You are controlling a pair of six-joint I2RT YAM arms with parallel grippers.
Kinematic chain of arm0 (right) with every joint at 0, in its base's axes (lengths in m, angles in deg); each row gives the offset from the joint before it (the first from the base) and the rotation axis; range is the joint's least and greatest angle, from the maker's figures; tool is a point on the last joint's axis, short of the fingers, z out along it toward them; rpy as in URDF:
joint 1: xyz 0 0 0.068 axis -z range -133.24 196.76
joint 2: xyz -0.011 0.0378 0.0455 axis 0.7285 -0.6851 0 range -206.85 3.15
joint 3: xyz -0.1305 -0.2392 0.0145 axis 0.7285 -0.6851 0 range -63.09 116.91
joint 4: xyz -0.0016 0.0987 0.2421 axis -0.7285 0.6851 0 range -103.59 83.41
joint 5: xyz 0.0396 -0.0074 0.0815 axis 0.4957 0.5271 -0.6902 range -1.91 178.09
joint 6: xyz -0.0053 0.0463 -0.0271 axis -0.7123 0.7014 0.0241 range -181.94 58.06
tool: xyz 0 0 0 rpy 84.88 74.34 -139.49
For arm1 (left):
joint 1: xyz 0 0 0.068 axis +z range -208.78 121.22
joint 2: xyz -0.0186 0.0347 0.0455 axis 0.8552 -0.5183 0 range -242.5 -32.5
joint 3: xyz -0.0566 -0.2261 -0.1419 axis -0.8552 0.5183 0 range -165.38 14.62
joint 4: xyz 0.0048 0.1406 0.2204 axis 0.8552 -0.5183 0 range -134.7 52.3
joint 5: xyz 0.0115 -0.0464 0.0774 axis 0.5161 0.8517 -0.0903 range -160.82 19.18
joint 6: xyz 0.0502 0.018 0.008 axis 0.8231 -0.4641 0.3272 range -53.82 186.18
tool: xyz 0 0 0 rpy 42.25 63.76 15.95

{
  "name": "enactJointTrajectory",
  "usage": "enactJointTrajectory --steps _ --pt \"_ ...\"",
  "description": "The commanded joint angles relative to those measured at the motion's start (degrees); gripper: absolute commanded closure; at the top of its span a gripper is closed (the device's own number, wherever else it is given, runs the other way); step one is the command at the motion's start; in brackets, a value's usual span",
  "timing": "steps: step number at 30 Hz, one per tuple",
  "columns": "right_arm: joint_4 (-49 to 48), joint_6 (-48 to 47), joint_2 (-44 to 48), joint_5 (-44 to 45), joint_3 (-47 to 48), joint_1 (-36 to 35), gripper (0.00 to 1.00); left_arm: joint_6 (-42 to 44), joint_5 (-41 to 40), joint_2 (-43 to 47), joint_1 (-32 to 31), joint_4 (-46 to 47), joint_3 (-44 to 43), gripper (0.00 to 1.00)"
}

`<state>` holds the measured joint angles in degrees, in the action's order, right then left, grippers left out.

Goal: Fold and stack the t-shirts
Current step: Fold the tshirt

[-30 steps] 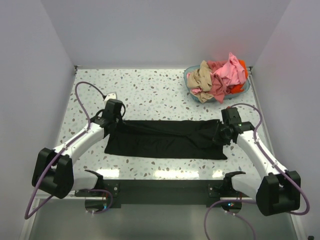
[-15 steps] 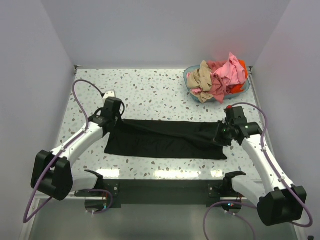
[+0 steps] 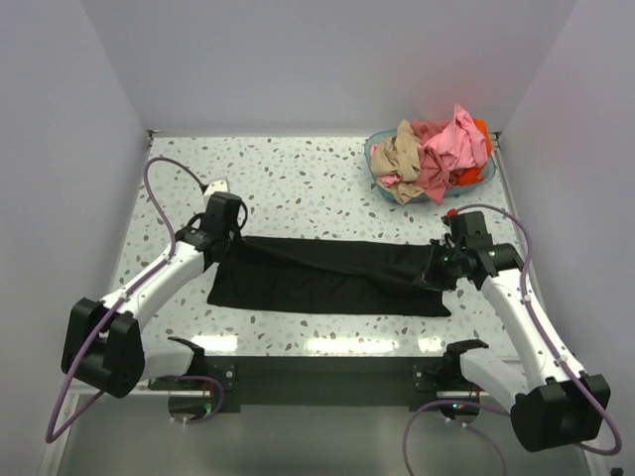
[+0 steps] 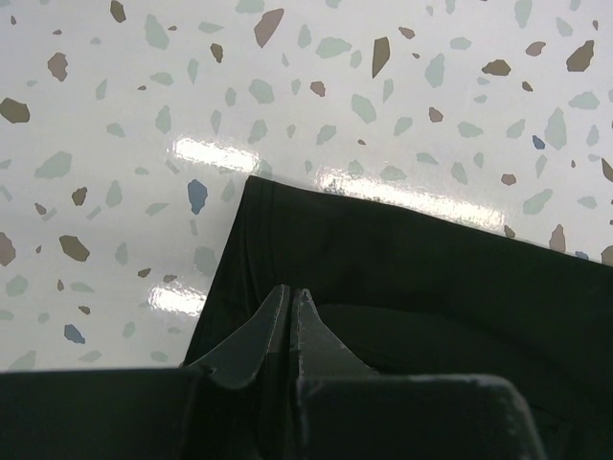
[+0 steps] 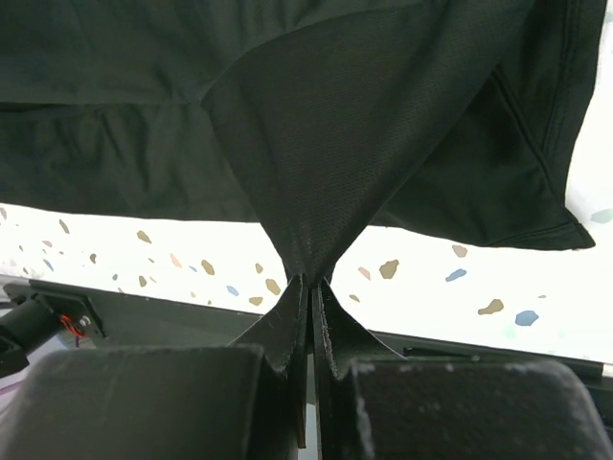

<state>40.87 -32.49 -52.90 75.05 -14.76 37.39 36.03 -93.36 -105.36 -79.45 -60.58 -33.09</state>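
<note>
The black t-shirt [image 3: 327,283] lies as a long band across the near half of the table [image 3: 298,178], stretched between both arms. Against a second ago, the right gripper [image 5: 308,283] stands further out. The shirt's right end rises in a taut peak into its jaws, which are pressed together on the fabric. The left gripper [image 4: 290,292] has barely shifted, and its jaws are together at the far-left corner of the cloth. I judge this as tensioning before a fold.

The pink [image 3: 451,139], tan [image 3: 402,149] and orange-red [image 3: 483,129] shirts sit heaped in the teal basket [image 3: 372,149], unfolded.

Limits: the left pinch is black on black, so I cannot see how much cloth it holds. I cannot make out the collar either.
</note>
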Motion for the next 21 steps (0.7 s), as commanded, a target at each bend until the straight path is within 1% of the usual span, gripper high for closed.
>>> enactJointTrajectory --steps 1,6,7,12,14,16,17,18,19,20,21 --pt "0.6 -0.1 1.1 -2.7 -0.3 0.0 1.00 1.7 -0.7 1.2 0.0 -0.7 -1.9 1.00" --pt "0.8 -1.4 0.0 2.2 -4.0 0.0 1.00 1.6 -0.6 1.4 0.0 -0.9 -1.6 1.00" --pt "0.5 -1.1 -0.1 4.9 -4.3 0.0 1.00 1.4 -0.5 1.4 0.0 -0.8 -1.6 1.00" --pt "0.0 0.5 -1.6 9.7 -2.7 0.0 1.00 0.7 0.1 1.7 -0.1 -1.4 -0.7 1.00" --pt "0.1 0.7 -1.4 11.2 -3.2 0.0 0.98 -0.1 0.2 2.7 -0.1 -1.9 0.1 1.00" --pt "0.5 1.0 -1.1 10.7 -3.6 -0.1 0.91 -1.5 0.0 3.9 -0.1 -2.6 1.6 1.00" --pt "0.6 0.9 -1.0 10.5 -3.7 -0.1 0.85 -2.0 -0.2 4.4 -0.1 -3.6 2.3 0.96" --pt "1.2 1.0 -0.8 11.1 -3.5 -0.1 0.67 -2.5 -0.3 4.9 0.0 -4.1 2.7 0.90" --pt "1.1 1.0 -0.8 11.2 -3.3 -0.1 0.59 -3.4 -0.2 6.2 -0.1 -4.4 3.1 0.82" --pt "1.5 0.9 -0.6 11.1 -3.2 -0.2 0.53 -3.7 -0.4 6.9 -0.1 -5.2 3.7 0.65" --pt "1.7 0.7 -0.4 11.6 -2.5 -0.1 0.47 -4.0 -0.6 7.8 -0.1 -5.6 3.8 0.55"
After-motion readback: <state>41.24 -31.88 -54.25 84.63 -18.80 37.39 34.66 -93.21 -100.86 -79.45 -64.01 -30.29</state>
